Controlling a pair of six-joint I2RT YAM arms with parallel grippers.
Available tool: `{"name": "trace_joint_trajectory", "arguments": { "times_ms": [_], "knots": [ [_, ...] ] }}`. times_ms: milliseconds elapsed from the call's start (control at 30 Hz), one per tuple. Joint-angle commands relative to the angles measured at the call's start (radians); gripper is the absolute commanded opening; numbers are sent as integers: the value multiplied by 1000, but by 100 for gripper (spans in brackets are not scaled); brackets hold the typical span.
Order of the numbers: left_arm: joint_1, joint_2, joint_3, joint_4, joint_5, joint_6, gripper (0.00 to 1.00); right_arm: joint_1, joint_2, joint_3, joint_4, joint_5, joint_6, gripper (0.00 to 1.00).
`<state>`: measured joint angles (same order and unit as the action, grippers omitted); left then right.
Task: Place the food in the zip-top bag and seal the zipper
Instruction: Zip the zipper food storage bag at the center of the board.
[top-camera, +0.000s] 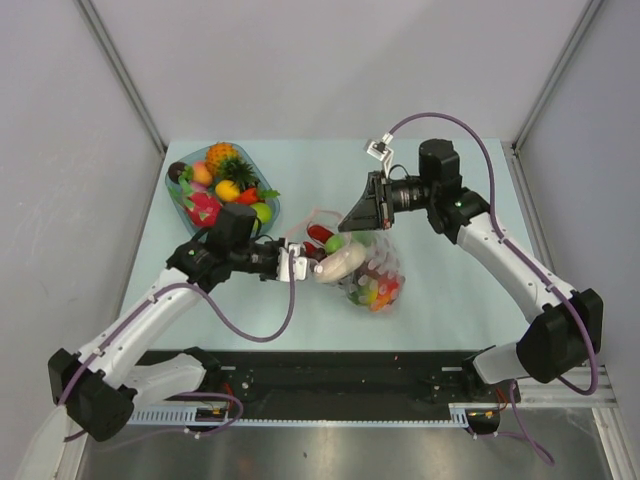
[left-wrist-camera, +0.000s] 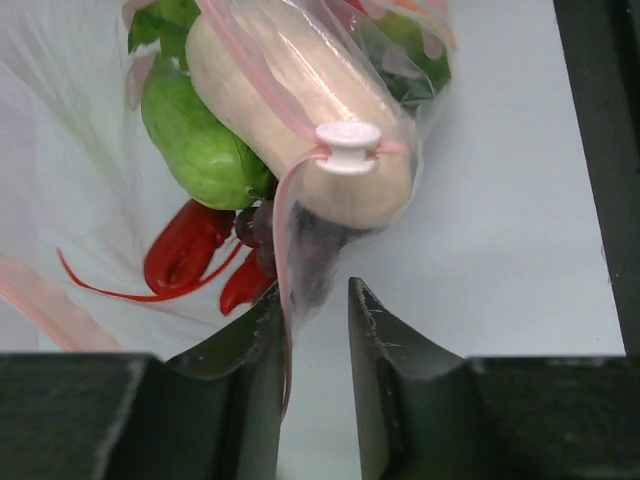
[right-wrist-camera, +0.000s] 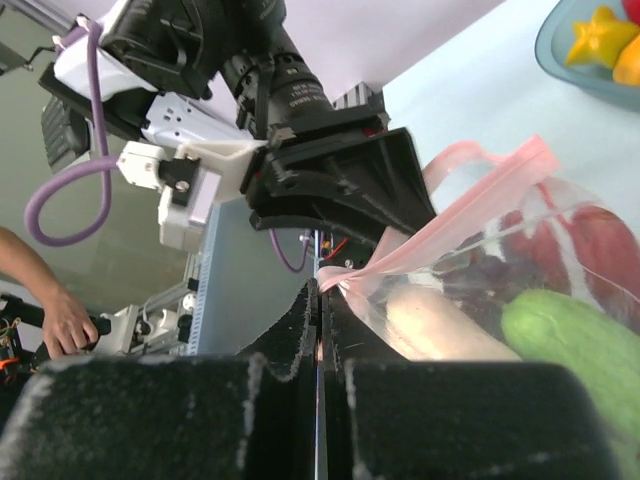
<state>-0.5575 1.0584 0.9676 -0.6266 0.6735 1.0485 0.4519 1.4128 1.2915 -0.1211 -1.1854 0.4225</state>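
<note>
The clear zip-top bag (top-camera: 375, 275) lies mid-table, holding food: a pale beige oval piece (left-wrist-camera: 300, 110), a green piece (left-wrist-camera: 200, 150), red chillies (left-wrist-camera: 185, 250) and other bright bits. Its pink zipper (left-wrist-camera: 260, 70) carries a white slider (left-wrist-camera: 348, 147). My left gripper (left-wrist-camera: 312, 295) is at the bag's left end; its jaws stand apart, with the bag's thin pink edge hanging between them against the left finger. My right gripper (right-wrist-camera: 322, 290) is shut on the end of the zipper (right-wrist-camera: 470, 195), lifting that edge at the bag's far side (top-camera: 350, 222).
A blue-green oval tray (top-camera: 172, 185) at the back left holds more toy fruit, including a pineapple (top-camera: 222, 155). The black rail (top-camera: 330, 375) runs along the near edge. The right arm's wrist camera (right-wrist-camera: 300, 130) hangs close above the right gripper.
</note>
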Motion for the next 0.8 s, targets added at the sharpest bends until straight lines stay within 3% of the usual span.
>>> {"name": "trace_joint_trajectory", "arguments": {
  "times_ms": [0, 200, 267, 433, 467, 533, 567, 633, 667, 700, 767],
  "knots": [
    [7, -31, 3, -41, 124, 85, 27, 7, -32, 68, -28, -19, -85, 0],
    [-2, -44, 40, -44, 176, 81, 6, 13, -6, 88, -75, 9, -154, 0],
    [-16, -51, 65, 0, 199, 7, 2, 21, 11, 101, -78, 24, -162, 0],
    [-165, -28, 111, 201, 158, -172, 0, 103, 93, 175, -23, 47, -151, 0],
    [-180, -20, 108, 243, 141, -265, 0, 116, 101, 190, -32, 50, -159, 5],
    [-185, 6, 95, 342, 115, -378, 0, 134, 107, 224, -103, 64, -218, 27],
    [-185, 14, 92, 358, 68, -459, 0, 133, 101, 232, -136, 87, -247, 55],
    [-179, 21, 79, 392, 37, -517, 0, 119, 84, 236, -227, 124, -295, 76],
    [-177, 18, 68, 406, 19, -566, 0, 87, 57, 232, -244, 154, -316, 93],
    [-174, 11, 42, 425, 12, -591, 0, 67, 45, 229, -274, 162, -323, 99],
    [-173, -1, 17, 462, 3, -630, 0, -7, 8, 232, -330, 164, -382, 100]
  ]
}}
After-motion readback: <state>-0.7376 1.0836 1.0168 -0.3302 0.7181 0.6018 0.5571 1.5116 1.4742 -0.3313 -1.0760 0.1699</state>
